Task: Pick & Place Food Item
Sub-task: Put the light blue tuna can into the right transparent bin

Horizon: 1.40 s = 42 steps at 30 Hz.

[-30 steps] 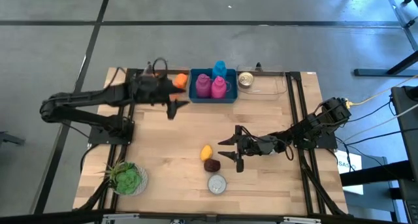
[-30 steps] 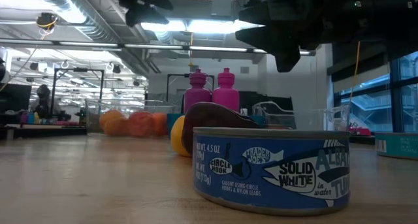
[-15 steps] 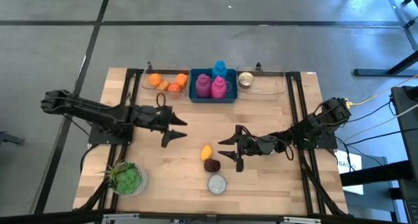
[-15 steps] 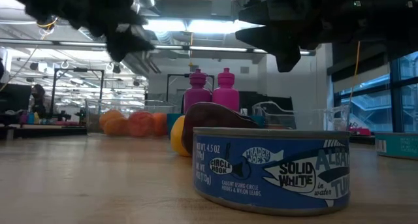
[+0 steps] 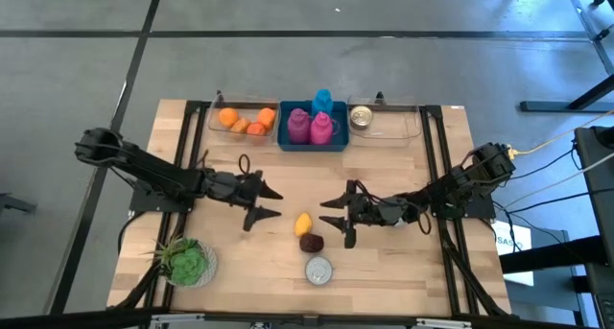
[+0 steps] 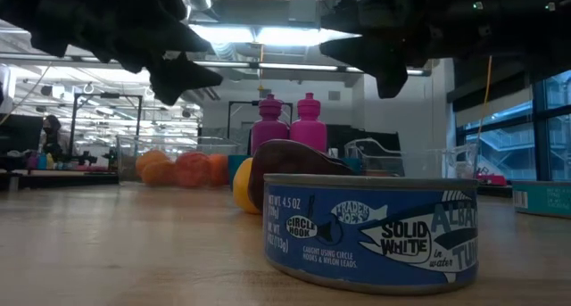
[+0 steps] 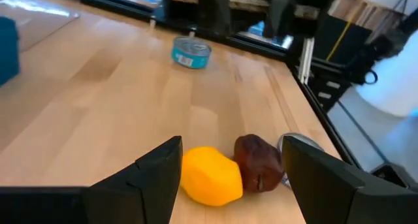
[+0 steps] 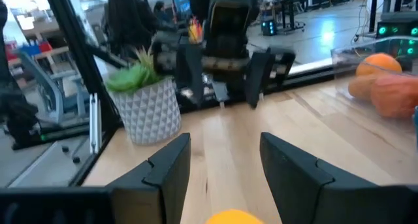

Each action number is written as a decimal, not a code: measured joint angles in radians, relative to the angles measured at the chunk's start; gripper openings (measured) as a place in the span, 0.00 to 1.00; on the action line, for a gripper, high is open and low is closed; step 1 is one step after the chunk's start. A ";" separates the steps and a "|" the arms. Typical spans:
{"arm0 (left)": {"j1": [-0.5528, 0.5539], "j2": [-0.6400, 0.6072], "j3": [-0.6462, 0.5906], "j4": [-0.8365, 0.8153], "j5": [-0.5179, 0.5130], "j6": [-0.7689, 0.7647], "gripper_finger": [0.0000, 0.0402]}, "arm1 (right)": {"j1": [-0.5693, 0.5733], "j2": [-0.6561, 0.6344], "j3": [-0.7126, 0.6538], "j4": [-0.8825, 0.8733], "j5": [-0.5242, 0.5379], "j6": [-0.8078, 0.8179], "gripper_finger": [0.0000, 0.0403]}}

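Two hands flank the small yellow-orange rounded food item (image 5: 303, 223) at centre frame: the left hand (image 5: 264, 203) on its left, fingers spread, and the right hand (image 5: 338, 220) on its right, also spread. This looks like the approach step; next, one hand must straddle the item and close. The left wrist view shows the dark brown lumpy food piece (image 7: 258, 172) touching it.

The wooden table (image 5: 221, 271) bears a yellow fruit (image 5: 303, 223), dark fruit (image 5: 310, 242), tuna can (image 5: 318, 270) and potted plant (image 5: 188, 262).
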 joint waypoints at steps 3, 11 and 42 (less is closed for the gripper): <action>-0.027 0.061 0.000 0.068 0.000 0.015 0.63 | -0.004 0.000 0.000 0.018 0.000 0.003 0.46; -0.075 0.198 0.021 0.212 0.001 0.058 0.64 | -0.006 0.000 0.000 0.017 -0.017 -0.020 0.46; -0.073 0.296 0.133 0.219 -0.085 0.152 0.64 | 0.225 -0.416 0.468 -1.994 -0.293 0.649 0.46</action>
